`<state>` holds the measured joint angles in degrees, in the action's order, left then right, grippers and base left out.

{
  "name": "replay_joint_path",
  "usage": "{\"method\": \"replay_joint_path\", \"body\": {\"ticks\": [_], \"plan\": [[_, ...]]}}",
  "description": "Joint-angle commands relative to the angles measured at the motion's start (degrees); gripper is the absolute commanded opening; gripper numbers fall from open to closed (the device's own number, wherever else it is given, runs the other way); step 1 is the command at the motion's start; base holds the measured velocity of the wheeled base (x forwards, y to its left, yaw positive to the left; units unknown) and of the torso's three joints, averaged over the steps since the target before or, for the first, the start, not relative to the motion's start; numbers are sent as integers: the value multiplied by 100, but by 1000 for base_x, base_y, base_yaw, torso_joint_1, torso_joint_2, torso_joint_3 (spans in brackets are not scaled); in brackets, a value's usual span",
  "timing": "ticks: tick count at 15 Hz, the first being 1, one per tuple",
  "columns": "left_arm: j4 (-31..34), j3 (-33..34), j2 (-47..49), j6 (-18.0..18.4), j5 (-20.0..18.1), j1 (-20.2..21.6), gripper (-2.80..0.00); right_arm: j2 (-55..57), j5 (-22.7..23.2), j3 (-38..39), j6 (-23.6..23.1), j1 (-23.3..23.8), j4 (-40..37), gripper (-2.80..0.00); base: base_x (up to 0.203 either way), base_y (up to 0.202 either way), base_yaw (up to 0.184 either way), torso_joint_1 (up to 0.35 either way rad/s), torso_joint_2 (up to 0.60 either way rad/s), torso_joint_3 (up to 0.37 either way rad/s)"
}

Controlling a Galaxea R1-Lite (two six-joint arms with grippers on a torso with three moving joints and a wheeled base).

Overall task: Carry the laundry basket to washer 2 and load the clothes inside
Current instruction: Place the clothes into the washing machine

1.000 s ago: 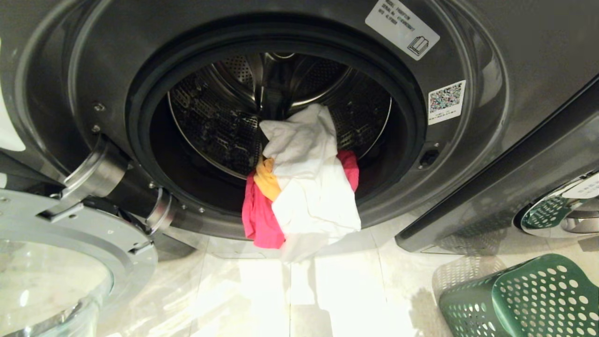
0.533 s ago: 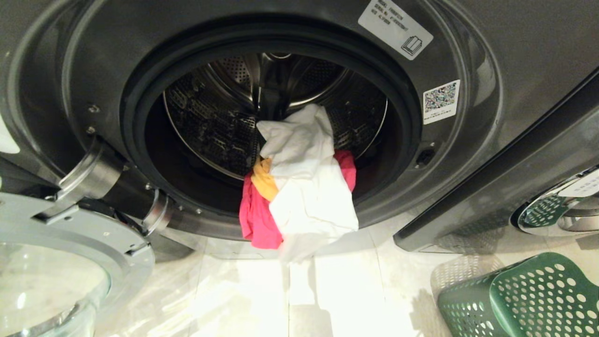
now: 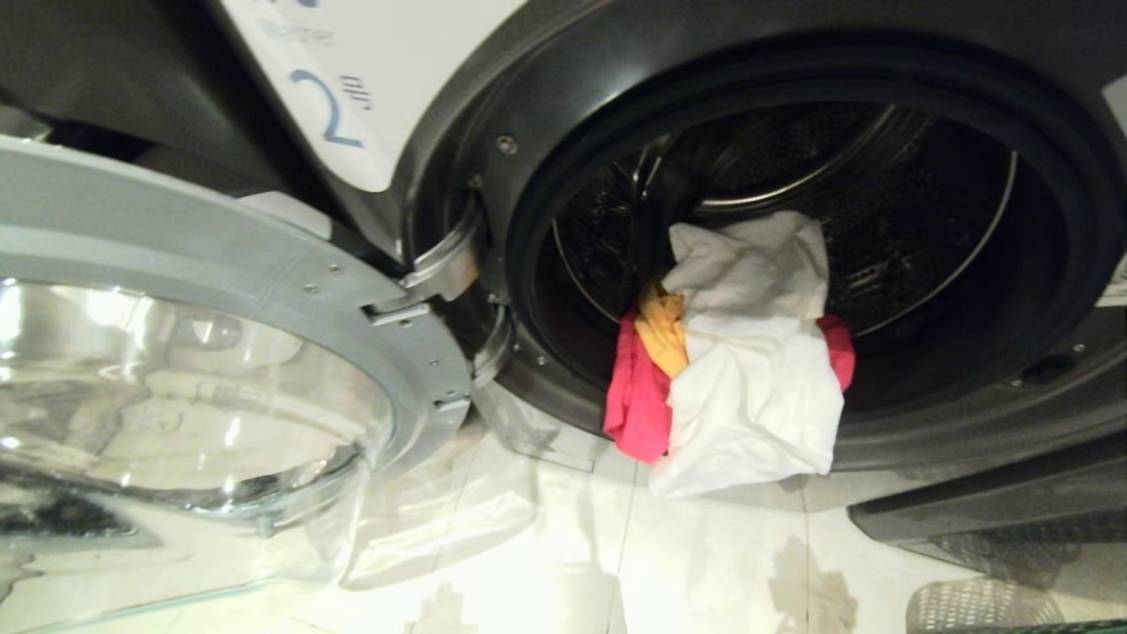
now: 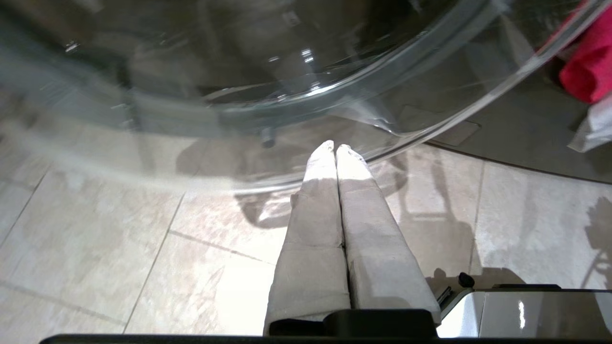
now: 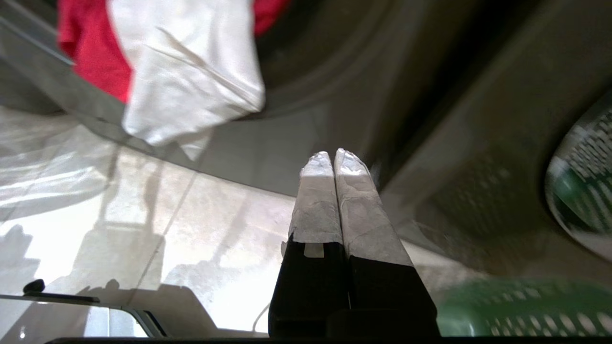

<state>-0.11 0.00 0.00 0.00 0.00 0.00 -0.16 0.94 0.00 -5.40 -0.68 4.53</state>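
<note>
Washer 2 (image 3: 370, 106) stands before you with its glass door (image 3: 194, 387) swung wide. Your clothes (image 3: 748, 370) sit in the drum mouth, but the white and pink ones spill over the lip toward the floor, so loading looks unfinished. The laundry basket (image 5: 516, 306) waits near your right gripper (image 5: 333, 155); it and the left gripper (image 4: 335, 147) both hang pressed together, empty.

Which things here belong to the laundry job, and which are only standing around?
Belong to the job:
washer 2, door open
the clothes, hanging over the drum's lip
the laundry basket

Only around:
neighbouring washer
tiled floor
</note>
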Motion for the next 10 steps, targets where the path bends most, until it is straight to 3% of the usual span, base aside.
{"method": "replay_joint_path", "body": {"ticks": [1, 6, 10], "plan": [[-5, 9, 0, 0, 0, 0, -280, 16, 3, 193, -5, -2, 12, -280, 0, -8, 177, 7, 5, -2], [-7, 9, 0, 0, 0, 0, -280, 16, 61, 202, -83, -2, 12, -280, 0, -6, 157, 1, 3, 2], [2, 9, 0, 0, 0, 0, -280, 16, 199, 193, -753, -2, 40, -280, 0, -1, 19, -1, 1, 1]]}}
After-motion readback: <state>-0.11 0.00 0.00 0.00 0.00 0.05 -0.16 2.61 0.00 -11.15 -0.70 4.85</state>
